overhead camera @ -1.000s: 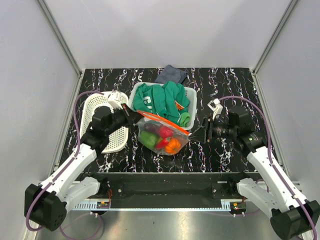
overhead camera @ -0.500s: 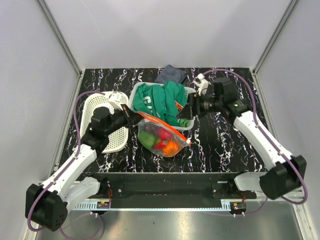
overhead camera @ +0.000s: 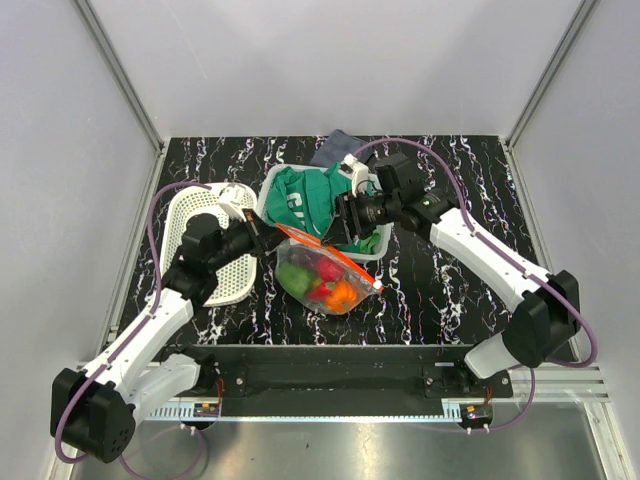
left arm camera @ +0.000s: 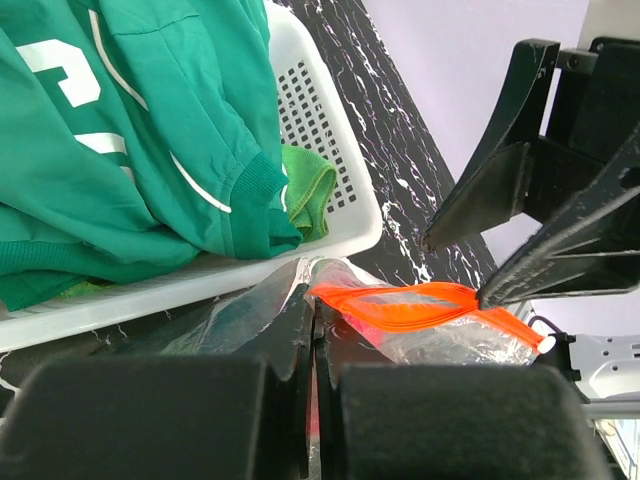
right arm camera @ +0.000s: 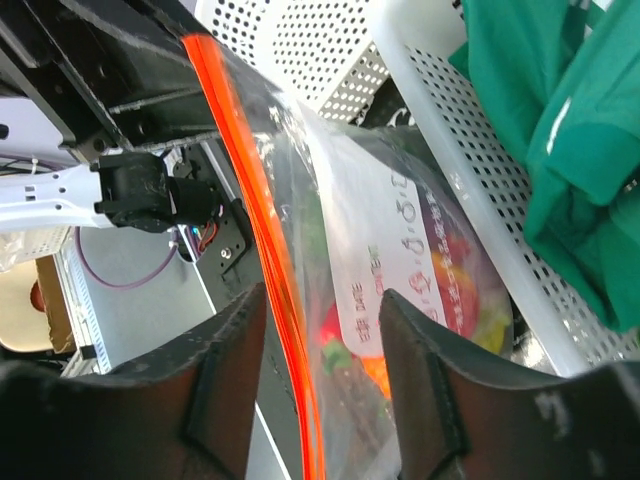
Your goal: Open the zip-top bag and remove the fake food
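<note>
The zip-top bag (overhead camera: pixel 325 275) hangs in front of the white basket, its orange-red zip strip (overhead camera: pixel 335 258) running diagonally. Fake food (overhead camera: pixel 328 266) shows inside it: green, red and orange pieces. My left gripper (overhead camera: pixel 270 236) is shut on the bag's upper left corner (left arm camera: pixel 345 300), right beside the strip (left arm camera: pixel 420 304). My right gripper (overhead camera: pixel 336 232) is open at the bag's mouth. In the right wrist view the strip (right arm camera: pixel 250 200) and the bag's top (right arm camera: pixel 400 250) pass between its spread fingers (right arm camera: pixel 232 370); neither finger clearly touches. Its fingers also show in the left wrist view (left arm camera: pixel 480 200).
A white rectangular perforated basket (overhead camera: pixel 378 186) holds a green garment (overhead camera: pixel 320 195) just behind the bag. A white oval basket (overhead camera: pixel 186 216) lies at the left. A dark grey cloth (overhead camera: pixel 342 146) lies behind the rectangular basket. Grey walls enclose the black marbled table (overhead camera: pixel 450 290).
My right arm has swung from the table's right side leftward over the basket to the bag's mouth, gripper open. My left gripper has stayed shut on the bag's corner.
</note>
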Tool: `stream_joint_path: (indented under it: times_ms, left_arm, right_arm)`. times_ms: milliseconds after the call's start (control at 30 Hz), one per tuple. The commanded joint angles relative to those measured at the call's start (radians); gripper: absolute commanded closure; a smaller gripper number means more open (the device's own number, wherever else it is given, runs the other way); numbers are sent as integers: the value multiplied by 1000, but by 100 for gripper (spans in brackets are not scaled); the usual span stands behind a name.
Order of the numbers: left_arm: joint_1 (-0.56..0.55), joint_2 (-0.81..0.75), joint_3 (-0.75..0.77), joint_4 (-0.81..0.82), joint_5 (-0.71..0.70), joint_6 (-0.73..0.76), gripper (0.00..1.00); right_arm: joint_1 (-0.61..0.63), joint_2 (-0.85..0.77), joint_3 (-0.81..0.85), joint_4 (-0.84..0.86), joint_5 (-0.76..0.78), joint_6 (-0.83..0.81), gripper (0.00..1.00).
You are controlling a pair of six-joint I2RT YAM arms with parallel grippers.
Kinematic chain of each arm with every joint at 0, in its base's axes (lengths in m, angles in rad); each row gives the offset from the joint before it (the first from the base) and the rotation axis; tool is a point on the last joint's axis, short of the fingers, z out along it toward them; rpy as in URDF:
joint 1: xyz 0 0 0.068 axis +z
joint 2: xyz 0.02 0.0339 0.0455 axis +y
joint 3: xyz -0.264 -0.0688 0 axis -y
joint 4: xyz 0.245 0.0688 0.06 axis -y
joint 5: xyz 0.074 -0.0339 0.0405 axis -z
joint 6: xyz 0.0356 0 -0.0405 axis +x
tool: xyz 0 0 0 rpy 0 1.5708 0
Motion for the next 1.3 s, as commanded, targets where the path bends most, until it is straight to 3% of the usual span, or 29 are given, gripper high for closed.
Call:
stream_joint_path:
  times_ms: [0, 367, 533, 633, 667, 700, 800, 867, 933, 967, 1067, 1267]
  left_arm:
    - [2, -25, 30, 28, 39, 15, 100]
    - [2, -34, 33, 12, 45, 16, 100]
    - [2, -28, 72, -31, 53, 49, 100]
    - [2, -7, 99, -65, 81, 67, 100]
    - [2, 2, 121, -80, 88, 72, 100]
    - [2, 22, 129, -87, 99, 72, 100]
    - [2, 71, 184, -137, 179, 104, 100]
    - [1, 91, 223, -182, 206, 118, 94]
    - [-5, 87, 241, -211, 214, 136, 80]
    - [-7, 79, 252, -219, 210, 138, 66]
    - [-27, 32, 263, -226, 213, 122, 48]
    - [-91, -66, 281, -257, 207, 56, 46]
  right_arm:
    - [23, 34, 61, 65, 20, 3, 49]
    - [48, 42, 7, 68, 89, -24, 51]
    - [59, -36, -128, 68, 105, -30, 60]
    - [59, -94, -188, 70, 114, -11, 80]
    - [59, -109, -196, 71, 106, 8, 95]
    - [59, -126, -200, 72, 103, 20, 100]
    - [59, -223, -217, 88, 106, 80, 100]
    - [60, -264, -225, 93, 117, 124, 100]
    - [60, -338, -252, 91, 158, 170, 100]
    - [59, -366, -265, 91, 180, 183, 100]
    - [59, -477, -326, 84, 278, 233, 100]
    - [60, -509, -429, 242, 223, 342, 100]
